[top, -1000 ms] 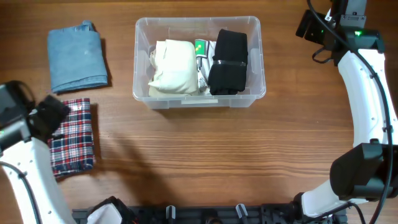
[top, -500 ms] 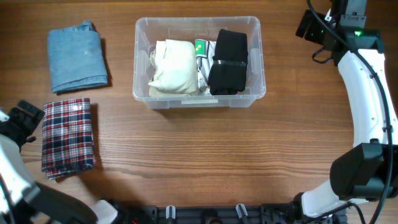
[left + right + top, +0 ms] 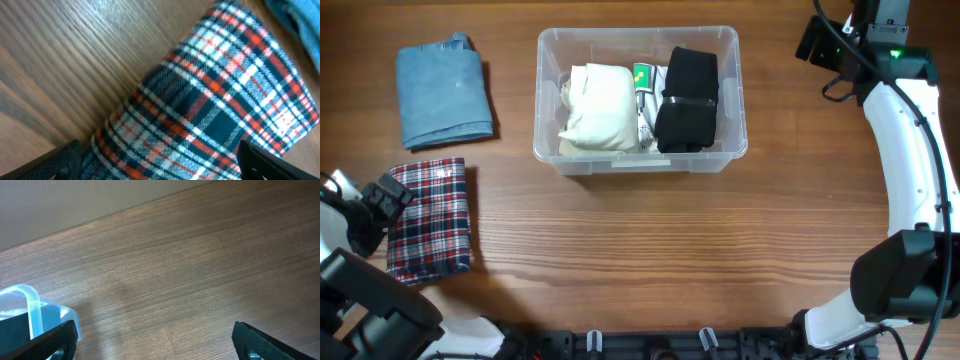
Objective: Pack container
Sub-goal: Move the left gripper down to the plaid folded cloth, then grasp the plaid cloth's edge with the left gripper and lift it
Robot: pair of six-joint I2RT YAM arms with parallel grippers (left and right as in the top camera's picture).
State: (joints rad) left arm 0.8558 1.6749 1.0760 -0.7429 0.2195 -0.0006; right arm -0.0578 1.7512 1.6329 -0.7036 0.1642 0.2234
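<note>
Since half a second ago the left gripper (image 3: pixel 388 196) has come down over the left edge of the folded red, white and navy plaid cloth (image 3: pixel 430 218) at the lower left of the overhead frame. Its wrist view shows the jaws spread wide, plaid between them but not pinched. A folded light-blue denim garment (image 3: pixel 442 92) lies at upper left. The clear rectangular plastic container (image 3: pixel 638 33) sits at upper centre on the brown wooden table (image 3: pixel 650 250), holding a folded cream garment (image 3: pixel 600 105) on its left side and a folded black garment (image 3: pixel 687 100) on its right. The right gripper (image 3: pixel 155 335) hangs wide open over bare wood, holding nothing, with a container corner at its view's lower left
</note>
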